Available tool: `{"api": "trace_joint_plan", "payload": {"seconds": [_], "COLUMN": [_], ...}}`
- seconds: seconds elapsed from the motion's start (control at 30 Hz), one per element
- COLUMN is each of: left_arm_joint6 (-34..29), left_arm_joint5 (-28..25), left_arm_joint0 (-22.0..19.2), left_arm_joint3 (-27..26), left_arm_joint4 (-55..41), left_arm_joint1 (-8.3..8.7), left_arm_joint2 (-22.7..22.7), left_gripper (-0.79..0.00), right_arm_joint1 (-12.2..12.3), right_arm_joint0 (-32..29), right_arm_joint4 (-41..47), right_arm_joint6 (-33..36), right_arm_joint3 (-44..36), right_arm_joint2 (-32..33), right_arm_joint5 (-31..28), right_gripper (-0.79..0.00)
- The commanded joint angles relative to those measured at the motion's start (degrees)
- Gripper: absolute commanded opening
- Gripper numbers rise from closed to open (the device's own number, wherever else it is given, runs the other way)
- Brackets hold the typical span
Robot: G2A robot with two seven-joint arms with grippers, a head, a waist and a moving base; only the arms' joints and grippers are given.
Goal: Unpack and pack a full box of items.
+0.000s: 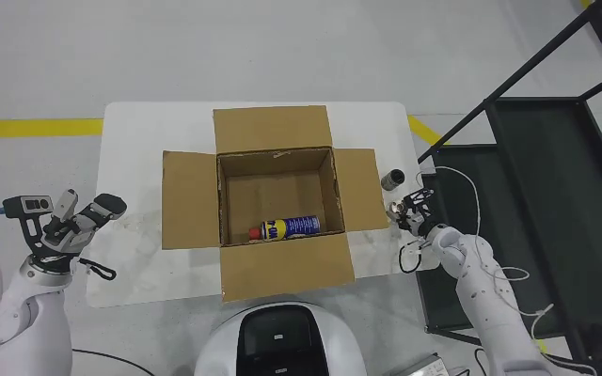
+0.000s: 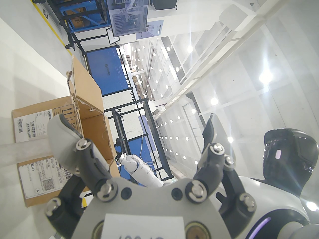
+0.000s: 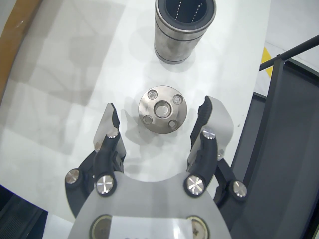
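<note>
**A:** How far along are you?

**B:** Partway through packing, I'd judge. The cardboard box (image 1: 273,127) sits open mid-table (image 1: 141,141), and a spray can (image 1: 287,227) lies inside along its near wall. By the right edge a linear bearing (image 3: 183,21) stands upright, with a round flange (image 3: 162,112) flat just beside it.

**A:** Claws?

**B:** My right claw (image 3: 159,113) is spread wide, straddling the flange without touching it. My left claw (image 2: 134,125) is wide and empty, off the left edge.
</note>
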Motion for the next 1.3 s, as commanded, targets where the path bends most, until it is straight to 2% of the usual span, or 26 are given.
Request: {"api": "trace_joint_plan", "payload": {"seconds": [0.0,0.17,0.47,0.6,0.63,0.67,0.73,0.77,1.03,1.27], "left_arm_joint6": [0.0,0.0,0.0,0.0,0.0,0.0,0.0,0.0,0.0,0.0], "left_arm_joint5": [0.0,0.0,0.0,0.0,0.0,0.0,0.0,0.0,0.0,0.0], "left_arm_joint0": [0.0,0.0,0.0,0.0,0.0,0.0,0.0,0.0,0.0,0.0], "left_arm_joint3": [0.0,0.0,0.0,0.0,0.0,0.0,0.0,0.0,0.0,0.0], "left_arm_joint4": [0.0,0.0,0.0,0.0,0.0,0.0,0.0,0.0,0.0,0.0], "left_arm_joint1": [0.0,0.0,0.0,0.0,0.0,0.0,0.0,0.0,0.0,0.0], "left_arm_joint2": [0.0,0.0,0.0,0.0,0.0,0.0,0.0,0.0,0.0,0.0], "left_gripper": [0.0,0.0,0.0,0.0,0.0,0.0,0.0,0.0,0.0,0.0], "right_arm_joint1": [-0.04,-0.17,-0.31,-0.32,-0.32,-0.32,-0.32,-0.31,0.0,1.09], "right_arm_joint0": [0.53,1.82,3.63,4.06,4.17,4.27,4.43,4.5,3.38,-3.2], "right_arm_joint4": [-0.2,0.14,1.02,1.36,1.41,1.48,1.65,1.69,1.32,0.96], "right_arm_joint6": [0.11,0.19,0.05,-0.06,-0.07,-0.16,-0.38,-0.46,-3.1,-6.55], "right_arm_joint3": [0.64,2.56,5.53,6.34,6.55,6.71,7.01,7.13,4.97,-4.87], "right_arm_joint2": [-0.44,-1.43,-2.54,-2.92,-3.04,-3.13,-3.28,-3.36,-3.28,0.34], "right_arm_joint5": [0.36,0.83,1.86,1.8,1.78,1.72,1.67,1.64,1.34,1.33], "right_gripper": [-0.194,-0.2,-0.314,-0.474,-0.539,-0.56,-0.739,-0.785,-0.785,-0.785]}}
